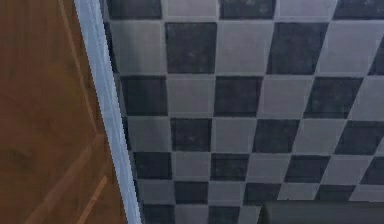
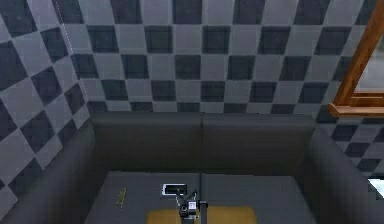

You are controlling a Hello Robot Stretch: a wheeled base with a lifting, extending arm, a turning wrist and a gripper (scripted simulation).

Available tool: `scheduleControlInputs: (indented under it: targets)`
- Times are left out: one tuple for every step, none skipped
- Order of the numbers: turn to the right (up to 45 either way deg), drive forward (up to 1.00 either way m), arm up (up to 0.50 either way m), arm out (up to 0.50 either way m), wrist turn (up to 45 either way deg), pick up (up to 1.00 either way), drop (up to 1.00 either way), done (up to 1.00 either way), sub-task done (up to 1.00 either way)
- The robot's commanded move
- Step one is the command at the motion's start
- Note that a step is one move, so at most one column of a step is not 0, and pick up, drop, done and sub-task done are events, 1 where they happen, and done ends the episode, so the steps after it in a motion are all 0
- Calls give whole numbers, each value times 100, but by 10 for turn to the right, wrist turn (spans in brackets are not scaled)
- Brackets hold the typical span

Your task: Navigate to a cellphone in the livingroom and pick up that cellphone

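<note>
On the seat of the dark sofa (image 2: 150, 145), arm side view, lay the cellphone (image 2: 175, 189) — a small flat slab, dark face, pale rim — near the gripper (image 2: 186, 207). Could not tell whether the gripper held anything, or touched the phone. Judged it light, rigid, slick and thin on soft upholstery — best taken across its narrow width, by the long edges.

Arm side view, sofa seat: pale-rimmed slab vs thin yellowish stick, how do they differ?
The slab is dark with a pale rim; the stick is yellowish. The slab is a broad rectangle; the stick is a thin sliver. Both lie flat on the sofa seat.
</note>
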Motion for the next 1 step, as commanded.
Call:
scheduleControlInputs:
  targets:
    - [0, 0, 10, 0, 0, 0, 0, 0, 0]
